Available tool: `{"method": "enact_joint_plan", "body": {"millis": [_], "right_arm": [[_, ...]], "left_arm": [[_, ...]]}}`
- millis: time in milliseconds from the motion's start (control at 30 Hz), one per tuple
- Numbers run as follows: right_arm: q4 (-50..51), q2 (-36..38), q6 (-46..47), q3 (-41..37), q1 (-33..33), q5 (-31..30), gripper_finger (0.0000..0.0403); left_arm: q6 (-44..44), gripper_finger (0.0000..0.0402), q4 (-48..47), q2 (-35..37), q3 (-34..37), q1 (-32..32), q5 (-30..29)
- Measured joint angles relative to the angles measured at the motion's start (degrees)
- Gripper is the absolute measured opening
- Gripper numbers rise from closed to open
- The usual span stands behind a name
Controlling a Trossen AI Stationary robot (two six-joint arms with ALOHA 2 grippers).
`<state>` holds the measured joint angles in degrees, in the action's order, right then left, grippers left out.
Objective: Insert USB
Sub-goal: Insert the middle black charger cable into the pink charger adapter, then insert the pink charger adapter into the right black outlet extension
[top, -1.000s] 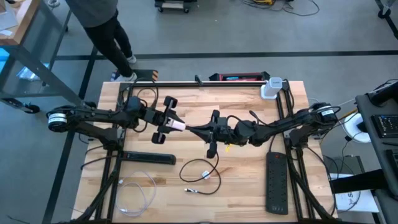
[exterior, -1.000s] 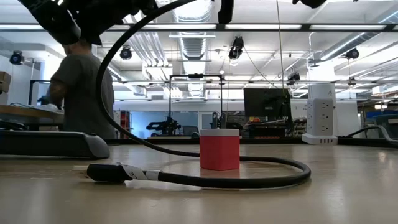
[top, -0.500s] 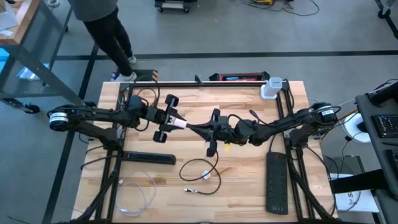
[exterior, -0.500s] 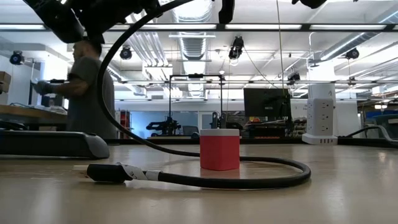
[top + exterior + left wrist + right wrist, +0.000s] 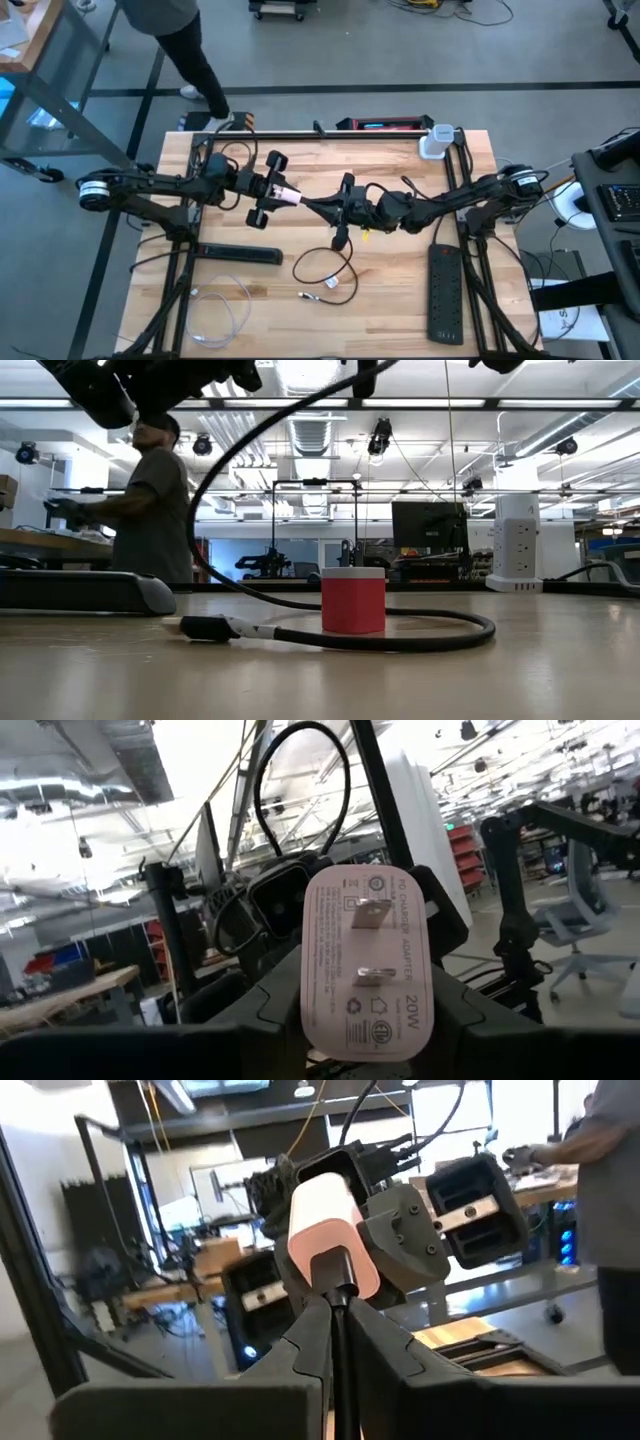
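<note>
Two grippers meet above the middle of the table, and the slack cable (image 5: pixel 325 270) trailing below the right gripper (image 5: pixel 338 212) has just been dragged. In the high view its loop on the wood has shifted and tightened compared with half a second ago, and in the low view the cable's free plug (image 5: pixel 212 628) now lies closer to the red block (image 5: pixel 352 600) than it did. The arms themselves have barely moved. That suggests the right arm is tugging or pressing the cable end toward the charger, so the insertion appears to be under way or nearly finished.

The left gripper (image 5: pixel 268 190) is clamped on a white charger (image 5: pixel 367 960), fingers pressed against both of its sides, with the prong face turned toward that arm's own wrist camera. The right gripper is directly opposite, closed on the cable just behind its USB connector (image 5: pixel 335 1273). In the right wrist view that connector sits against the near end of the charger, apparently seated in its port, though how deep it goes cannot be seen. A person (image 5: pixel 150 500) stands beyond the table.
</note>
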<state>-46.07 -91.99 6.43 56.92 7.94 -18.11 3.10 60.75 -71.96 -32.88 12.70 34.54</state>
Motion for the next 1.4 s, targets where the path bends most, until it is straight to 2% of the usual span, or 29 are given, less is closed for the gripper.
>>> {"method": "enact_joint_plan", "body": {"millis": [233, 567, 700, 833, 967, 1167, 1267, 1400], "right_arm": [[3.75, 0.44, -7.21, 0.07, 0.83, -0.10, 0.0050], [4.24, 0.70, -11.44, 0.09, 0.95, -0.52, 0.0153], [4.34, 0.70, -16.73, 0.07, 1.49, -6.20, 0.0197], [4.23, 0.73, -29.39, 0.07, 2.70, -14.24, 0.0238], [4.18, 0.75, -46.90, 0.09, 4.20, -16.06, 0.0275], [3.79, -1.67, -66.31, 3.95, 4.79, -20.66, 0.0321], [4.12, -3.71, -74.02, 6.90, 4.77, -24.35, 0.0335], [4.00, -6.94, -82.41, 11.57, 4.77, -25.77, 0.0341]], "left_arm": [[-5.25, 0.0100, -0.92, 2.51, 1.33, 0.08, 0.07], [-6.52, 0.0100, -0.26, 2.57, 1.38, 0.10, -1.00], [-6.91, 0.0100, -0.12, 2.60, 1.38, 0.10, -1.07], [-9.02, 0.0100, -0.09, 2.60, 1.40, 0.10, -3.76], [-12.42, 0.0100, 0.11, 2.64, 1.40, 0.12, -8.73], [-23.37, 0.0100, 0.15, 2.68, 1.39, 0.16, -17.62], [-29.45, 0.0100, 0.15, 2.27, 0.76, 0.16, -18.44], [-34.46, 0.0100, 0.13, 2.27, 0.77, 0.06, -18.26]]}}
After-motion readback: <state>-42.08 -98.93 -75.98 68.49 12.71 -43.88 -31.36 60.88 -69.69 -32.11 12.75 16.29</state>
